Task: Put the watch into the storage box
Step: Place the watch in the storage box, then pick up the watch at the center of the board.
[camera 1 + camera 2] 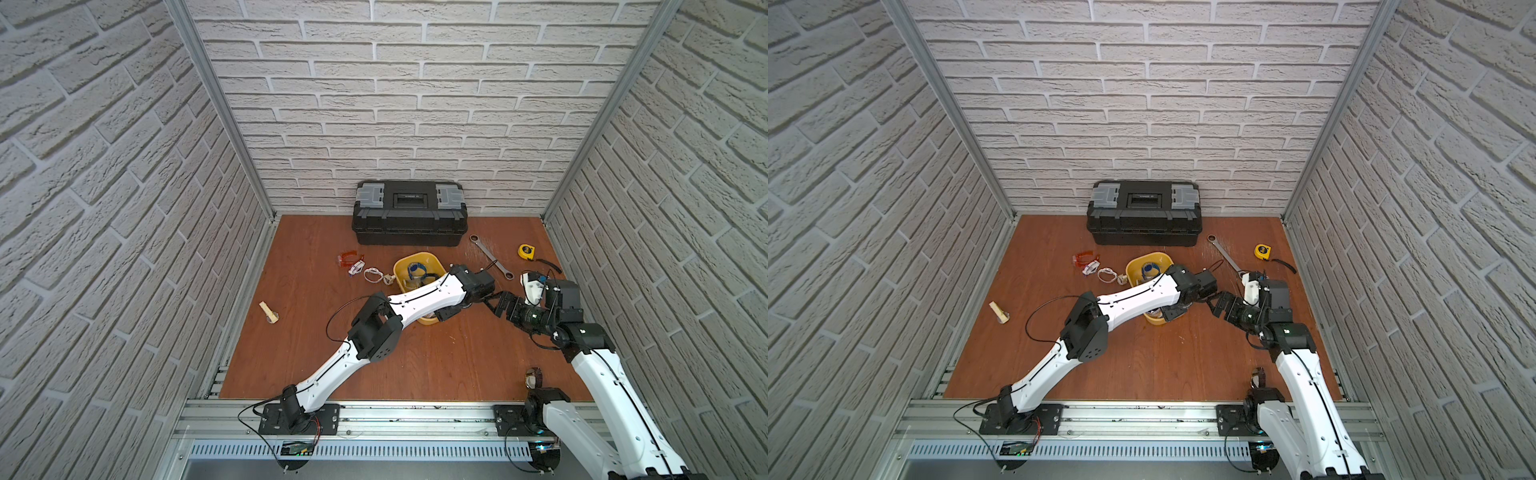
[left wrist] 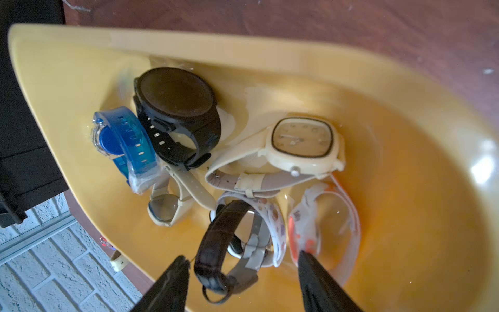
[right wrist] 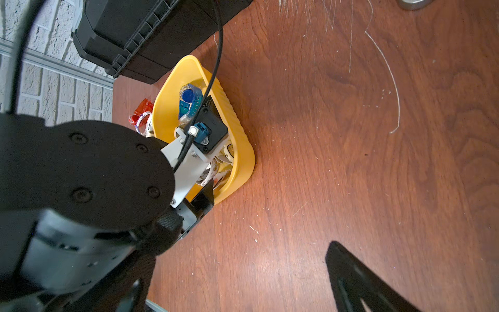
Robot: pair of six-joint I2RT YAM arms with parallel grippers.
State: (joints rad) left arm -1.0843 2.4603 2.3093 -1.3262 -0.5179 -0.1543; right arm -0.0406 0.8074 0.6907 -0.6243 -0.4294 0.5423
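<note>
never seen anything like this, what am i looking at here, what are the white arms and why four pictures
These are two white-and-black robot arms on a brown wooden table inside a brick-patterned booth. Two pictures come from two cameras overhead; the other two from a camera on each arm's wrist. The left gripper hangs over the shallow yellow plastic tub, jaws open; a watch with a dark brown leather strap lies between its fingers among other watches, apparently not gripped. The right gripper hovers beside the tub, open and empty. Also on the table: a black toolbox with grey latches, a steel wrench, a yellow tape measure, a few more watches left of the tub, and a small wooden piece.
</note>
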